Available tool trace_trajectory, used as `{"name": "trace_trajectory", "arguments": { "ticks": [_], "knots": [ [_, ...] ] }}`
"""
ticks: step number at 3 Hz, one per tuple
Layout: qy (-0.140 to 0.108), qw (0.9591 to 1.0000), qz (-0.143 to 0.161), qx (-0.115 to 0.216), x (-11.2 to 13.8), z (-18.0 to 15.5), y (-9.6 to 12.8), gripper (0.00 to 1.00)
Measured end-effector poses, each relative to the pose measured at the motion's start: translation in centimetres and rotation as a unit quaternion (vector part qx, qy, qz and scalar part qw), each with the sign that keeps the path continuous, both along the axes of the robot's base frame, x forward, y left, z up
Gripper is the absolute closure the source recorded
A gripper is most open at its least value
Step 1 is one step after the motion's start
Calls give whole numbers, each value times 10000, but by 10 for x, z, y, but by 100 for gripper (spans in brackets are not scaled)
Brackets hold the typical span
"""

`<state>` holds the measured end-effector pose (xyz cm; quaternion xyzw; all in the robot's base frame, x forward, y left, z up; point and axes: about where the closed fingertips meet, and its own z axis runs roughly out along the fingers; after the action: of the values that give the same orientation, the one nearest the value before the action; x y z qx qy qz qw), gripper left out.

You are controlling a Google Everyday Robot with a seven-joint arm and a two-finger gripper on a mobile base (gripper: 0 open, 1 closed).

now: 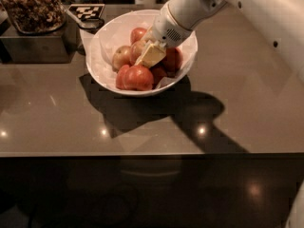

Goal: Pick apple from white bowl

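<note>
The large round white bowl (102, 56) stands on the dark countertop and holds several red and yellowish apples. One red apple (138, 77) lies at the front, a paler one (121, 56) at the left, and another red one (137, 33) at the back. My gripper (151, 56), with its pale yellow tip, reaches down from the upper right into the middle of the bowl, among the apples. The white arm (190, 11) hides the apples under and behind it.
A dark square container of brown nuts (33, 13) stands at the back left, next to the bowl. A black-and-white marker tag (85, 11) lies behind the bowl. The brown countertop (237, 113) ends at a front edge about two-thirds of the way down the frame.
</note>
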<state>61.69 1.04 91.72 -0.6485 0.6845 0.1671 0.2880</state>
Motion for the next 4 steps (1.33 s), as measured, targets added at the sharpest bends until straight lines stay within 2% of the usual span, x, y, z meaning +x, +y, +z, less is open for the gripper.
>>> {"name": "trace_trajectory", "arguments": {
  "ticks": [1,2,3,4],
  "knots": [
    [0,10000,0,0,1,0,0,40],
    [67,10000,10,-41,0,-5,-1,56],
    [182,9986,107,485,-6,4,-3,80],
    [46,9920,319,1224,-22,45,-12,100]
  ]
}}
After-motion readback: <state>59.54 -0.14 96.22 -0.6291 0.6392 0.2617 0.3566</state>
